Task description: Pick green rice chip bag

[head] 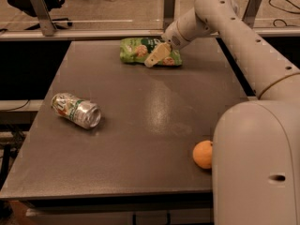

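Observation:
The green rice chip bag (138, 50) lies flat at the far middle of the dark table (140, 125), bright green with a dark patch and orange-tan chip pictures. My gripper (153, 58) comes in from the right on the white arm and hangs over the bag's middle, its pale fingertips (151, 61) at the bag's near edge. It covers part of the bag.
A silver-and-green drink can (76, 110) lies on its side at the table's left. An orange (203, 154) sits near the front right, beside my white arm's base (258, 163). A rail with metal posts (41, 13) runs behind the table.

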Tool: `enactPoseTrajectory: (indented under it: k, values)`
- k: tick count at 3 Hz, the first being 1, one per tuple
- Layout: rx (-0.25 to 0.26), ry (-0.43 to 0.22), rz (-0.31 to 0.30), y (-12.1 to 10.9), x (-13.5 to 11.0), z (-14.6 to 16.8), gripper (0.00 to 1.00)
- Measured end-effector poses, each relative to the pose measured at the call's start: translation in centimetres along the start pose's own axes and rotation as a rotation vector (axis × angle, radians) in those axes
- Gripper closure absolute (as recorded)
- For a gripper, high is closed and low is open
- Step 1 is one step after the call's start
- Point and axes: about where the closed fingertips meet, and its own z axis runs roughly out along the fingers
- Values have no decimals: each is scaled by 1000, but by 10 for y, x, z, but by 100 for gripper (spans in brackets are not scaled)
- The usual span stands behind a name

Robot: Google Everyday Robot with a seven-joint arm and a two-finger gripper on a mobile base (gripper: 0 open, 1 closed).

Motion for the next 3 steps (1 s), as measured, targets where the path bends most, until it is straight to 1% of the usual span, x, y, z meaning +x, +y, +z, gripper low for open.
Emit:
enactPoseTrajectory:
  k: [1, 2, 3]
  values:
    - [-23, -7, 42, -1, 1, 11, 40]
    - [-50, -32, 55, 2, -6, 11, 64]
    - [-80, -103, 31, 11, -28, -10, 87]
